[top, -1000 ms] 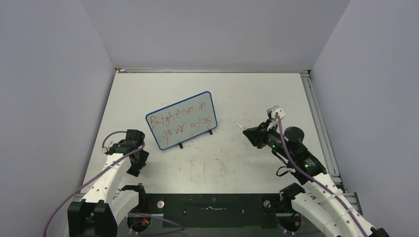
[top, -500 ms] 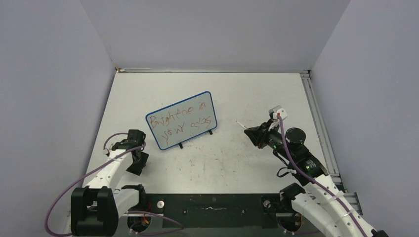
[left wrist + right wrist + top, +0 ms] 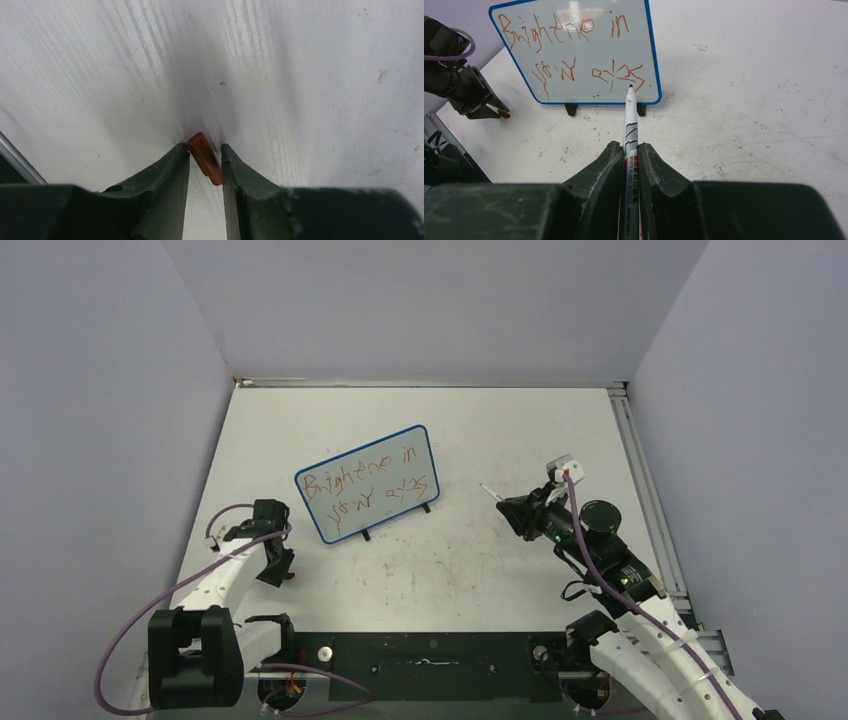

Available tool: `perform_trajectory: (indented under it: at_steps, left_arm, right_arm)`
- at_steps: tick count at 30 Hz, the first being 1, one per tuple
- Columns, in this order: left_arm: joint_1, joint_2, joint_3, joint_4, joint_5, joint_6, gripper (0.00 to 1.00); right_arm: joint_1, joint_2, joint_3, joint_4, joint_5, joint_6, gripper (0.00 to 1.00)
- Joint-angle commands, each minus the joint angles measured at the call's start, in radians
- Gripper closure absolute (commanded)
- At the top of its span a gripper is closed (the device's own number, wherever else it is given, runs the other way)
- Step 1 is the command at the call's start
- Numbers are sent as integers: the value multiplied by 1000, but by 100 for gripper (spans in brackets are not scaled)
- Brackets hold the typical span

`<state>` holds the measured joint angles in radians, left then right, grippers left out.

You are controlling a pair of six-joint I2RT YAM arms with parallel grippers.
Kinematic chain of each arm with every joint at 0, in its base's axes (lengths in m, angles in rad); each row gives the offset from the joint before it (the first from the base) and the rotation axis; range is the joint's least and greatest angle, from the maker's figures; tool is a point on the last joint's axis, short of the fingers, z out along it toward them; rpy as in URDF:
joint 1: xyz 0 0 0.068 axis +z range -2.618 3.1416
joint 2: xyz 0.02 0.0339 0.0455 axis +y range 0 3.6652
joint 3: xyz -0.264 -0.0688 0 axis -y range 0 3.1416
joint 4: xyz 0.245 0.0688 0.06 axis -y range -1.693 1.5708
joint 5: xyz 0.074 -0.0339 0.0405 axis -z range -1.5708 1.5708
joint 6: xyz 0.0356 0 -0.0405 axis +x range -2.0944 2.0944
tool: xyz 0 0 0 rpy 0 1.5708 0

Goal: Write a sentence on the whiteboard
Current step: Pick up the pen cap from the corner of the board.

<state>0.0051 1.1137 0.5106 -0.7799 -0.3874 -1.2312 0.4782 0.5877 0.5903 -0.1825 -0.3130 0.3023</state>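
Blue-framed small white whiteboard (image 3: pixel 574 55) stands ahead of right claw (image 3: pixel 630 146): probably light, tippy; hold by frame edge. Right claw pinches white marker pen (image 3: pixel 630 125); left claw (image 3: pixel 205 150) pinches red cap (image 3: pixel 205 159).

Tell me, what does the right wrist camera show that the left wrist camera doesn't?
Only the right wrist view shows the whiteboard, the red sentence on it, and the right claw gripping a marker pointed toward the board.

Only the left wrist view shows, close up, the small red piece, possibly the marker's cap, sitting tilted between the fingers of the left claw.

Both show the white tabletop. The right wrist view also catches that claw and red piece, but tiny, at its left edge.
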Motion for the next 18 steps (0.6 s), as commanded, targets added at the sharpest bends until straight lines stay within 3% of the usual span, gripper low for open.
perform_trajectory:
  at_steps: [1, 7, 13, 18]
  left_arm:
    - [33, 40, -11, 79, -8, 39, 77]
    - [49, 22, -1, 92, 17, 81, 100]
    - [40, -83, 33, 72, 96, 129, 100]
    - [-42, -212, 36, 47, 201, 57, 100]
  right_arm:
    - [-3, -17, 32, 26, 20, -8, 95]
    - [-4, -21, 30, 31, -8, -9, 95]
    - [-3, -33, -11, 107, -163, -11, 94]
    - [17, -48, -80, 224, -201, 48, 95]
